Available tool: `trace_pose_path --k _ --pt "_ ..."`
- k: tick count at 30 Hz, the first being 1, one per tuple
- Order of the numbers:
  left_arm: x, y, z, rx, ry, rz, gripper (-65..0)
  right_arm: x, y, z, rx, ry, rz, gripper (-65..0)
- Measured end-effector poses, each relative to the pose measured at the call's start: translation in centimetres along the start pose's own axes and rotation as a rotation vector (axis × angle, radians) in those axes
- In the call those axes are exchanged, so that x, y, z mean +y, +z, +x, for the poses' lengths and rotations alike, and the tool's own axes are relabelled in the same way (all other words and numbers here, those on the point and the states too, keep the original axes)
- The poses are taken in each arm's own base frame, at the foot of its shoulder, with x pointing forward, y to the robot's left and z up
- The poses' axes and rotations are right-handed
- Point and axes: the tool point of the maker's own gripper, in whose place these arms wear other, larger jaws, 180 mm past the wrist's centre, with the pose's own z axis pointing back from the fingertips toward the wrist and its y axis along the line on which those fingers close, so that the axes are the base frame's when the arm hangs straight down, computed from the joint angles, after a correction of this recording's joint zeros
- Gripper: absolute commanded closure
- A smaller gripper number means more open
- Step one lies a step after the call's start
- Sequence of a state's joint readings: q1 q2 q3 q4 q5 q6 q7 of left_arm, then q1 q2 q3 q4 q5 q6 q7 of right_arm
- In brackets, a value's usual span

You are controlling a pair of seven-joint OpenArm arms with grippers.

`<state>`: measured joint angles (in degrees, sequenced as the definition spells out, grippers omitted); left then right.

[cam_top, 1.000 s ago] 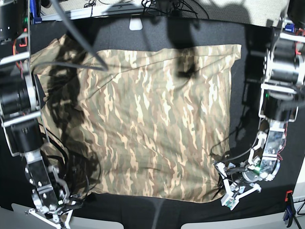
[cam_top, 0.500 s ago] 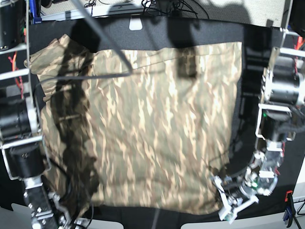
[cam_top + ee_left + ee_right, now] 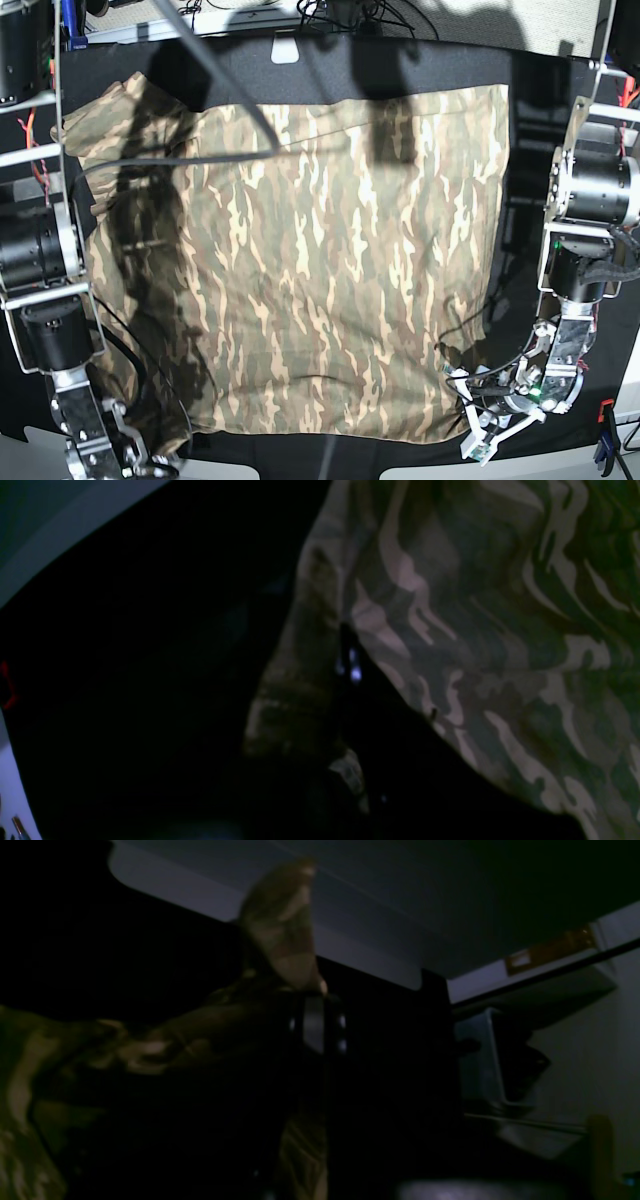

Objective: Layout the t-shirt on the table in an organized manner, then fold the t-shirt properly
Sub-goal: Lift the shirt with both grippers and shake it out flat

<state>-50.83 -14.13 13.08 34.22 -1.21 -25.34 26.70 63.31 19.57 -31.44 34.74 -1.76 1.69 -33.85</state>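
The left gripper, at the base view's lower right, is closed on a near corner of the t-shirt; its wrist view shows camouflage cloth pinched at the dark fingertips and spreading away up and to the right. The right gripper, at that view's lower left, is likewise clamped on the opposite near corner, a flap of cloth standing above its jaws. Between and beyond the two grippers the shirt lies spread over the black table, mostly flat.
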Motion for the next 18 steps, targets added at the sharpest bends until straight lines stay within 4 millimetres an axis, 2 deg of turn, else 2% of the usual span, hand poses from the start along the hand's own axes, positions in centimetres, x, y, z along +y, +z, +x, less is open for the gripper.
trace_pose_path --k 2,4,5,8,10,18 --pt "0.0 0.0 0.0 0.0 0.0 0.0 0.0 -0.5 0.0 0.0 0.0 0.038 -0.028 0.0" --pt "0.0 0.0 0.0 -0.001 0.0 0.0 0.0 -0.8 0.0 0.7 -0.041 0.068 -0.048 0.0" --pt "0.0 0.0 0.0 -0.001 0.0 0.0 0.0 -1.0 0.0 1.1 -0.058 0.08 -0.056 -4.0" --pt "0.0 0.0 0.0 -0.001 0.0 0.0 0.0 -1.4 0.1 1.7 -0.089 0.13 -0.087 -23.9" --pt "0.0 0.0 0.0 -0.001 0.0 0.0 0.0 -1.7 0.2 1.8 -0.093 0.152 -0.102 -29.8" --pt "0.0 0.0 0.0 -0.001 0.0 0.001 0.0 -1.7 0.2 1.9 -0.101 0.154 -0.103 -30.1"
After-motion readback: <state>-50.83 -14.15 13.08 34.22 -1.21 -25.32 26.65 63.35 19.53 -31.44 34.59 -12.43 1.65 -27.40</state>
